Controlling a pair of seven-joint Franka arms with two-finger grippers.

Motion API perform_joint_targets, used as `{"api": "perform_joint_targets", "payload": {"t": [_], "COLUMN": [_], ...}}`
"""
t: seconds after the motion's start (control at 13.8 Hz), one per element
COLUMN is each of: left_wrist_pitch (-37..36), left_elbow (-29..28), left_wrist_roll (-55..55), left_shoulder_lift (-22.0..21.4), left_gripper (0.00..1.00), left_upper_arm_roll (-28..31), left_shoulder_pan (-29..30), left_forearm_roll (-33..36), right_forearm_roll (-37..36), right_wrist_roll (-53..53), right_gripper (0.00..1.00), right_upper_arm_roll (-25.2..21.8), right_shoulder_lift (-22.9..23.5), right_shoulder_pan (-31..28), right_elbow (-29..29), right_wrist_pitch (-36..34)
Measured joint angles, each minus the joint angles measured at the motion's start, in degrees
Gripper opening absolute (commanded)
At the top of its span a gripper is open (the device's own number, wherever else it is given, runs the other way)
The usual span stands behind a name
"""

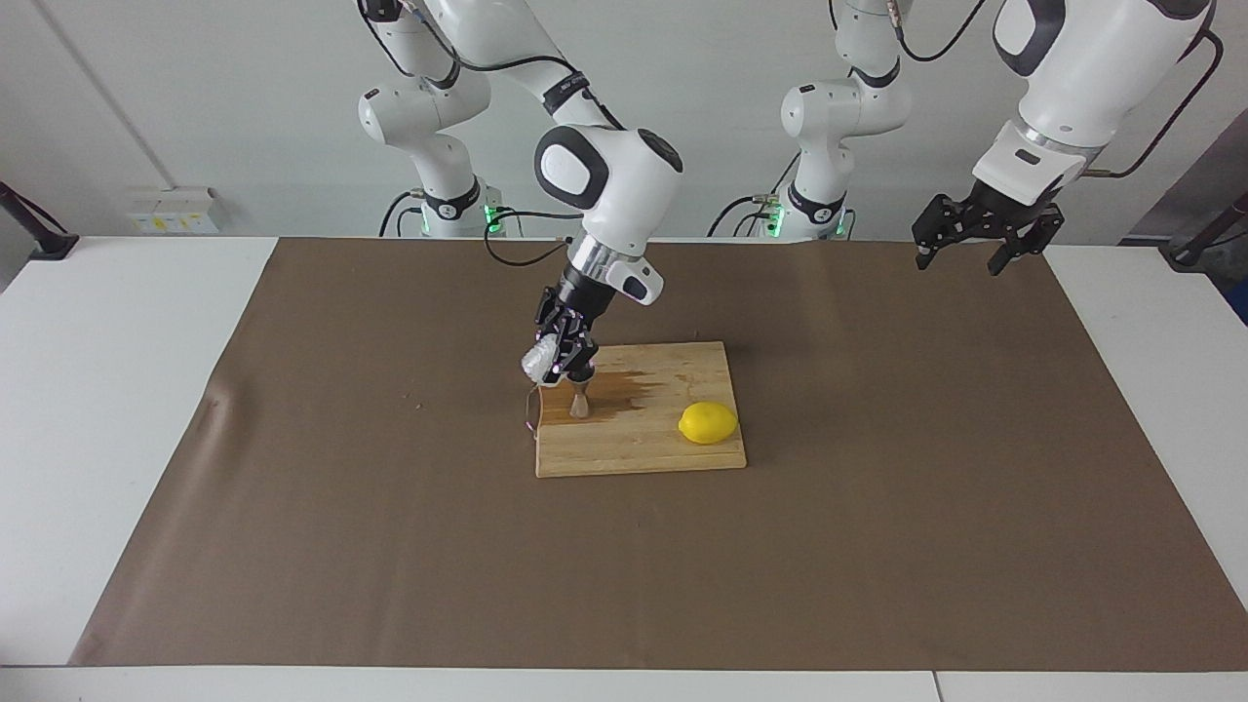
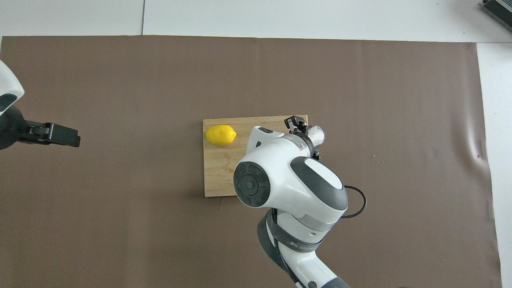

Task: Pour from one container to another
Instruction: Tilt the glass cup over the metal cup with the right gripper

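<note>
Tilted glass cup [image 1: 537, 362] over upright jigger [image 1: 579, 402]

Mat [image 1: 877, 546]: brown sheet covering most of the white table [image 1: 107, 409]
Cutting board [image 1: 653, 453]: pale wood, near the middle of the mat, with a dark wet stain [image 1: 624, 388] on its surface
Lemon [image 1: 708, 423]: yellow, lying on the board toward the left arm's end

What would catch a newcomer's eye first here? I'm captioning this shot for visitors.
The right gripper tips a small clear faceted glass cup over a shiny steel hourglass jigger on the wooden cutting board, where a dark wet stain spreads. A bright yellow lemon lies toward the left arm's end of the board.
</note>
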Motion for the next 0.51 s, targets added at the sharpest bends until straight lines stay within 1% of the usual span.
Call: {"api": "perform_joint_targets", "payload": {"t": [0.51], "left_wrist_pitch": [0.0], "left_elbow": [0.0], "left_wrist_roll": [0.0], "left_shoulder_lift": [0.0], "left_gripper": [1.00], "left_upper_arm_roll": [0.0], "left_shoulder_pan": [0.0], "left_forearm_roll": [0.0], "right_forearm_roll": [7.4], "right_wrist_roll": [0.4], "right_gripper": [0.00], "right_upper_arm_roll": [-0.2], "right_shoulder_lift": [-1.4], "right_shoulder_pan": [-1.8], "right_elbow": [0.3], "right_wrist_pitch": [-0.1]}}
